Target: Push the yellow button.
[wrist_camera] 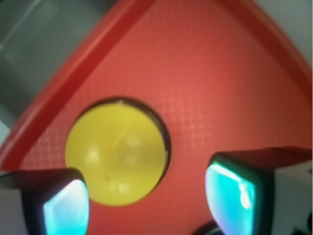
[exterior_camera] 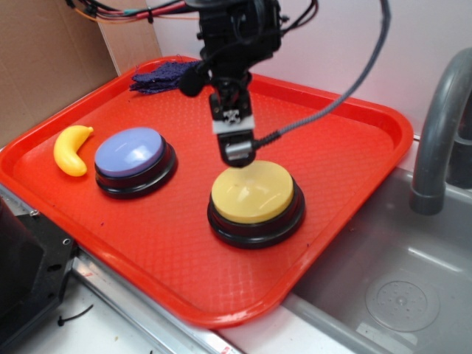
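Note:
The yellow button [exterior_camera: 254,193] sits on its black base in the middle right of the red tray [exterior_camera: 346,133]. In the wrist view the yellow button [wrist_camera: 116,154] shows as a yellow disc just ahead of the fingers and to the left. My gripper [exterior_camera: 237,153] points down over the button's far edge, close above it; I cannot tell whether it touches. In the wrist view the gripper [wrist_camera: 146,188] is open, its two teal-lit pads [wrist_camera: 230,196] wide apart with nothing between them.
A lavender-blue button [exterior_camera: 133,156] and a small yellow toy banana [exterior_camera: 72,149] lie at the tray's left. A dark purple cloth [exterior_camera: 164,76] lies at the tray's far edge. A grey sink [exterior_camera: 391,287] with a faucet [exterior_camera: 436,125] is on the right, cardboard [exterior_camera: 44,59] at the back left.

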